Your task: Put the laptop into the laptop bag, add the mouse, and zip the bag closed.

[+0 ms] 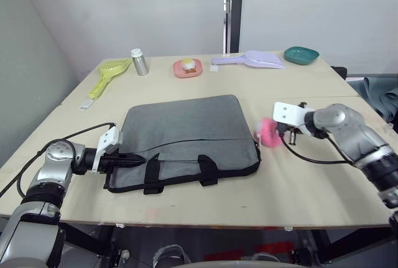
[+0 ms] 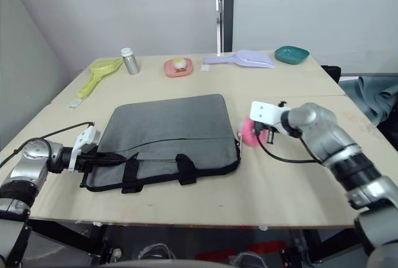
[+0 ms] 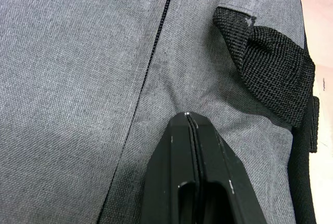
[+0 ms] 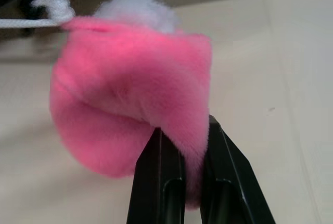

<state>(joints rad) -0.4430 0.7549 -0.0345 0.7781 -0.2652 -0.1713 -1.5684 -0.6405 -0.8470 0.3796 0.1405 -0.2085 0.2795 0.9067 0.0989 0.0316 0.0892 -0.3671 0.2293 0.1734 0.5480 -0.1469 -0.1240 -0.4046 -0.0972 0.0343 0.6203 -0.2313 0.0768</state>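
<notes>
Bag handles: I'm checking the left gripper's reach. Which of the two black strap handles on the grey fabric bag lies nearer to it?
The black strap handle at the robot's-left end of the grey fabric laptop bag, right beside the left gripper; the other handle sits further right.

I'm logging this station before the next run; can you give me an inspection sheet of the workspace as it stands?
Surface: pale wooden table, two tops butted together.
Job's things: grey laptop bag lies flat; laptop and mouse nothing seen.
Clutter: yellow scoop, silver bottle, pink dish, lilac scoop, teal bowl.
Grippers: left gripper shut, fingers resting on the bag's near left end; right gripper shut on the pink plush toy.
Cables: black cable by the left arm, another by the right.
Surroundings: grey walls; grey cloth at right.
</notes>
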